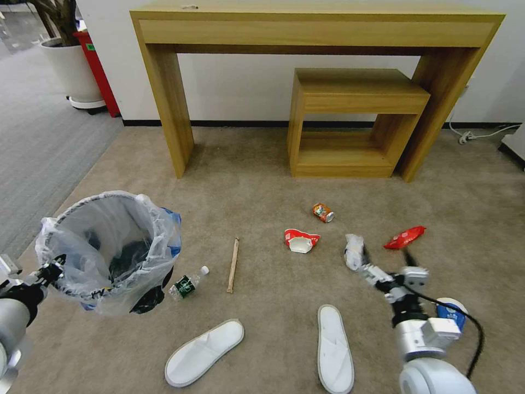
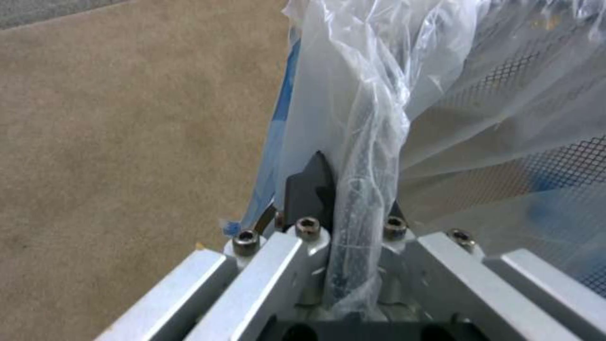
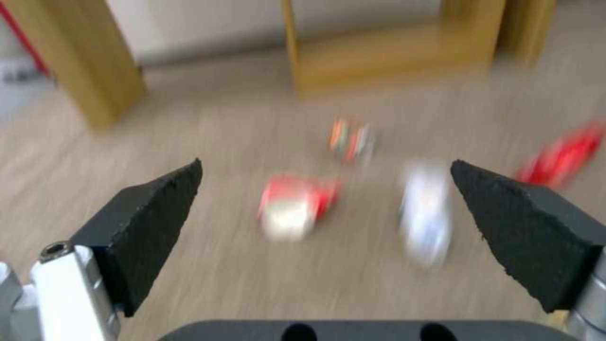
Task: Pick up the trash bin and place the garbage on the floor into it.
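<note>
Left gripper (image 2: pixel 353 189) clamps trash bin (image 1: pixel 109 249) rim (carpet (image 1: pixel 246 180) alongside).

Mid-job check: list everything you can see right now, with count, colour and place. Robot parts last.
bin: 1, black mesh with clear bag, held off the floor at left
bottle: 1, clear with green label, on the carpet beside the bin
stick: 1, wooden, right of the bottle
slippers: 2, white, nearest the robot; second
cup: 1, red and white, crushed, mid-floor
can: 1, orange, beyond the cup
white litter: 1, just ahead of the right gripper
wrapper: 1, red, far right
blue-white cup: 1, behind the right arm
tables: 2, wooden, at the wall
left gripper: shut on the bin's rim
right gripper: open, above the litter
</note>
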{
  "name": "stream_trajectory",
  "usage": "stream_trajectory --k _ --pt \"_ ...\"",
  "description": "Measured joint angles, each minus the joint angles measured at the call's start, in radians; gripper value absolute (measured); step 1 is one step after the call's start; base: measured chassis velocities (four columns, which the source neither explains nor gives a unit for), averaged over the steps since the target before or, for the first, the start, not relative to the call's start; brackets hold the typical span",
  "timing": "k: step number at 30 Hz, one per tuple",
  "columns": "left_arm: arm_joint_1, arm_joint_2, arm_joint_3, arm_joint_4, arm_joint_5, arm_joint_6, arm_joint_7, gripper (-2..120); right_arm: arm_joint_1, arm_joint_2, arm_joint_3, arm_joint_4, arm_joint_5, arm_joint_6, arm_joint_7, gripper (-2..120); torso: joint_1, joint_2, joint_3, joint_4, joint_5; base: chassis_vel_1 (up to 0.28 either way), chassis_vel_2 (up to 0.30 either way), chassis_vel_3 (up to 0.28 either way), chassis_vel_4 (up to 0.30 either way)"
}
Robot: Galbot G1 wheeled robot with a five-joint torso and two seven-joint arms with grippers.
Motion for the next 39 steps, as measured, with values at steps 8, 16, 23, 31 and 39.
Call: stream_trajectory --k 8,16,23,31,39 --pt "0.002 0.003 0.001 -0.004 0.008 0.0 0.0 1 0.052 -0.023 -0.148 -0.125 0.148 -0.28 0.119 100 0.0 0.0 0.0 0.0 0.0001 0.0 0.0 0.0 0.0" --pt "0.006 0.009 -0.009 -0.008 0.012 0.0 -0.001 1 0.105 -0.005 -0.216 -0.271 0.164 -0.321 0.206 100 0.0 0.0 0.0 0.0 -0.0001 0.0 0.0 0.0 0.0" --pt "0.0 0.011 0.003 -0.002 0.019 0.0 -0.001 1 0.107 -0.007 -0.212 -0.308 0.127 -0.319 0.252 100 0.0 0.0 0.0 0.0 0.0002 0.0 0.0 0.0 0.0" --pt "-0.012 0.011 0.029 0.011 0.032 0.0 0.001 1 0.095 -0.018 -0.18 -0.316 0.122 -0.304 0.256 100 0.0 0.0 0.0 -0.0001 0.0002 0.0 0.0 0.0 0.0" --pt "-0.013 0.017 0.024 0.025 0.032 0.0 0.012 1 0.088 -0.014 -0.171 -0.333 0.112 -0.299 0.262 100 0.0 0.0 0.0 0.0 0.0002 0.0 0.0 0.0 0.0"
